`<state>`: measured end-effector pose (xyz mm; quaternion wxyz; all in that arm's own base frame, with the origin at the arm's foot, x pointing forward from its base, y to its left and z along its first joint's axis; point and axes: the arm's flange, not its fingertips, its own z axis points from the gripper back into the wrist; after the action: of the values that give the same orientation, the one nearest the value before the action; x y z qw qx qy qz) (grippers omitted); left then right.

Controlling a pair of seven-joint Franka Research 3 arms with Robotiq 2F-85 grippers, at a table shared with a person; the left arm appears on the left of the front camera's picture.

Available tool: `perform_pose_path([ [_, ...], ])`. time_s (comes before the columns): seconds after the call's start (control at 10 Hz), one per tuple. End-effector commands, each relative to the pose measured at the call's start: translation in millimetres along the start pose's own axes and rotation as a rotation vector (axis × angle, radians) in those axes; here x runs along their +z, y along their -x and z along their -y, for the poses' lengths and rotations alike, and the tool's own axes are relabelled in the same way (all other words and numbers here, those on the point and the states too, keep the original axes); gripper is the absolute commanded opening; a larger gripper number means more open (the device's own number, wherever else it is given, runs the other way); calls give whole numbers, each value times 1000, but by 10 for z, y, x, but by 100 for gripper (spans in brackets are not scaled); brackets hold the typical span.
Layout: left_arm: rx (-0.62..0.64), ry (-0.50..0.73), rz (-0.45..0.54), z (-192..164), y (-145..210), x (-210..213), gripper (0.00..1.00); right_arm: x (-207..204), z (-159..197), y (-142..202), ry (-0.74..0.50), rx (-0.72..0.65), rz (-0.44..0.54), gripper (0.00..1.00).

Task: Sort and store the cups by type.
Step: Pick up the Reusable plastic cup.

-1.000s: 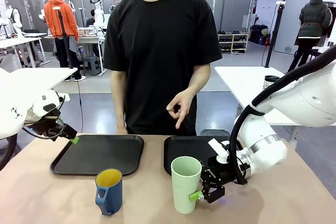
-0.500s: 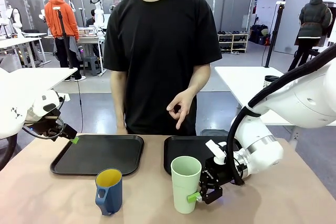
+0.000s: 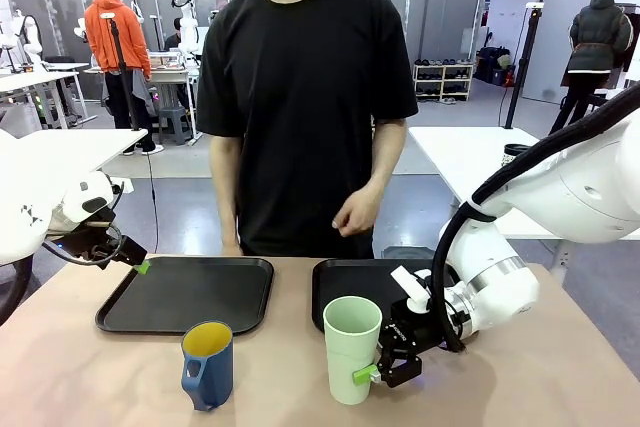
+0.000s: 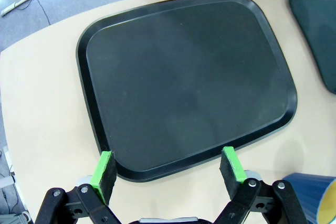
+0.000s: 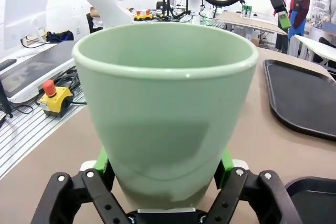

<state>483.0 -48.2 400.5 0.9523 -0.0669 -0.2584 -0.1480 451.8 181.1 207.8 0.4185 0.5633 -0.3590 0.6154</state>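
Observation:
The pale mint-green tumbler (image 3: pixel 352 347) stands upright on the table in front of the right tray. My right gripper (image 3: pixel 375 372) is shut on its lower part from the right, and the right wrist view has the tumbler (image 5: pixel 165 103) between the green pads (image 5: pixel 103 159) of the right gripper (image 5: pixel 164 162). The dark-blue mug (image 3: pixel 208 365) with its yellow inside stands to the tumbler's left, handle toward the near left; its rim (image 4: pixel 311 192) shows at the corner of the left wrist view. My left gripper (image 3: pixel 135 263) (image 4: pixel 167 167) hangs open over the left tray's edge, holding nothing.
Two black trays lie side by side: the left tray (image 3: pixel 190 292) (image 4: pixel 184 77) and the right tray (image 3: pixel 365 282) (image 5: pixel 302 98). A person in a black shirt stands at the far side, one hand (image 3: pixel 355 212) hanging above the table edge.
My right gripper has closed on the mint-green tumbler. The person's raised hand has dropped lower. The left arm has not moved.

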Motion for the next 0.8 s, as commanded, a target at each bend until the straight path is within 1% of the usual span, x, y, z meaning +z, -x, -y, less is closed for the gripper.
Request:
perform_pose_path([
  [0.0,-2,0,2,1,-10,6,100,-11,-162,162,-1,58,-1,65],
  [0.4,-2,0,2,1,-10,6,100,258,-326,-279,22,68,-63,65],
  [0.7,-2,0,2,1,-10,6,100,439,-460,-491,29,91,-62,65],
])
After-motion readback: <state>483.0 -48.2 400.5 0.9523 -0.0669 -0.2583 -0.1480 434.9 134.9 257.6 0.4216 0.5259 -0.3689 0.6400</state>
